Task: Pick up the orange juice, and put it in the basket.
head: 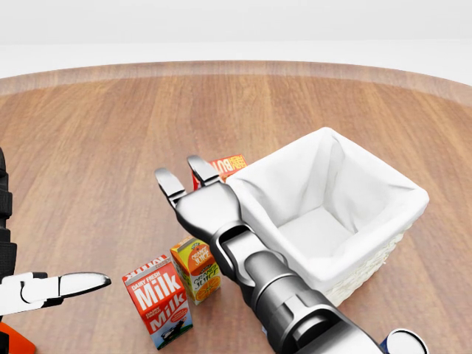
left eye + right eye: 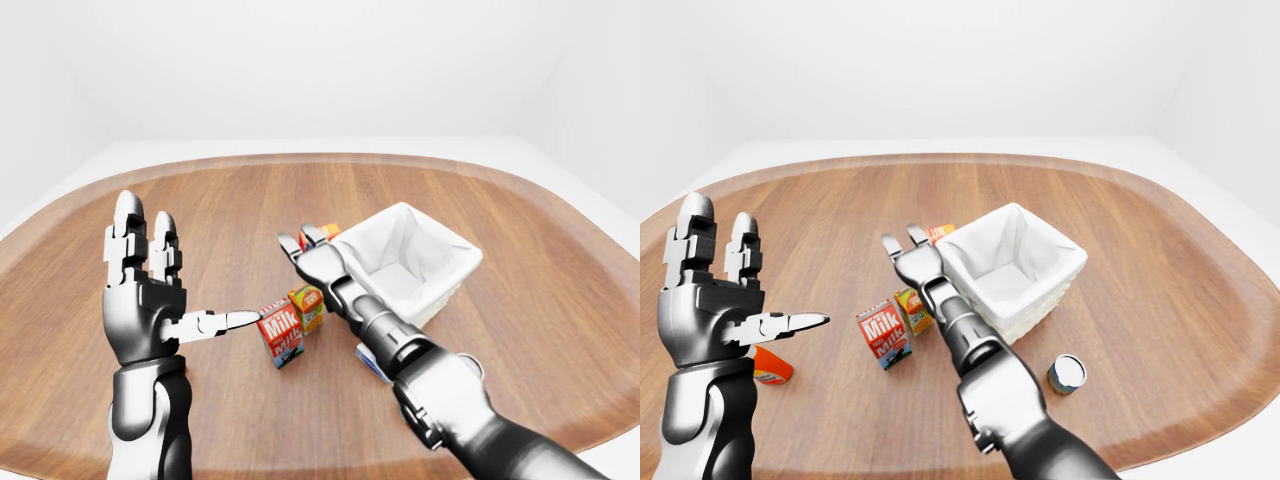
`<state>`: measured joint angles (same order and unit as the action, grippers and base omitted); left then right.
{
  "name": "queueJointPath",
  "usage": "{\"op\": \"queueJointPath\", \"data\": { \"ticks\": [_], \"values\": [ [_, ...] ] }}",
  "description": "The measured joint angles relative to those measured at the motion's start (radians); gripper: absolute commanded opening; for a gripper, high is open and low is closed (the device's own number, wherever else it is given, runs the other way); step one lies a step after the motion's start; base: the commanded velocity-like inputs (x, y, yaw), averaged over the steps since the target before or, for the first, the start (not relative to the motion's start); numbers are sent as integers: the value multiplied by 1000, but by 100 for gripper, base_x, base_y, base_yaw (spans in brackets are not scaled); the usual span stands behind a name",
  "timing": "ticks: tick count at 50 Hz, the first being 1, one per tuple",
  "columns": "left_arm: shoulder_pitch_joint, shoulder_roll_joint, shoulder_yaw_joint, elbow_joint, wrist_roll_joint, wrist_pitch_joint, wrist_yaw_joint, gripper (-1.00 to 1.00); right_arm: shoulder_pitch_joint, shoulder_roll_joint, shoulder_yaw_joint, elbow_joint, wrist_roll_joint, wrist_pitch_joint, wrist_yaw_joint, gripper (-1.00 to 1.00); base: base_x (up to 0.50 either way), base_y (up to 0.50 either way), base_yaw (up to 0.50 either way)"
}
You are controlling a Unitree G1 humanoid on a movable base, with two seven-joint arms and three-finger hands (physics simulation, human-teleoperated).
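Orange juice (image 1: pixel 197 270): small carton, upright and slightly tilted on the wooden table (image 1: pixel 88 147), long axis near vertical. It touches or nearly touches the milk carton (image 1: pixel 158 300) on its left in the head view.

Right hand (image 1: pixel 193 195): fingers spread apart, holding nothing. You have it above and past the juice; in the head view the carton lies below the palm, toward the bottom, beside your forearm. This is your nearer hand; to reach the carton you would likely draw back and down.

Left hand (image 2: pixel 143 290): raised at the left of the left-eye view, fingers extended, empty, well apart from the juice.

Basket (image 1: pixel 383 221): white-lined, just right of your right arm, nothing visible inside.

Obstacles: the milk carton crowds the juice's left side. An orange-red box (image 1: pixel 225 165) lies just beyond your fingertips, against the basket's corner. A can (image 2: pixel 1067 374) stands well clear at lower right in the right-eye view.
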<state>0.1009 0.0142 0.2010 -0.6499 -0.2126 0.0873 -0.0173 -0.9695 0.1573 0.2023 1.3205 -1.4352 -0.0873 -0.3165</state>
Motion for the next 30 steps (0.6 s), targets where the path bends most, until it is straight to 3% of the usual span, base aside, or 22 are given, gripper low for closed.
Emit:
{"op": "queueJointPath", "data": {
  "ticks": [30],
  "values": [
    [2, -1, 6, 12, -10, 0, 2, 100, 40, 19, -11, 37, -21, 0, -52, 100, 0, 0, 0]
  ]
}}
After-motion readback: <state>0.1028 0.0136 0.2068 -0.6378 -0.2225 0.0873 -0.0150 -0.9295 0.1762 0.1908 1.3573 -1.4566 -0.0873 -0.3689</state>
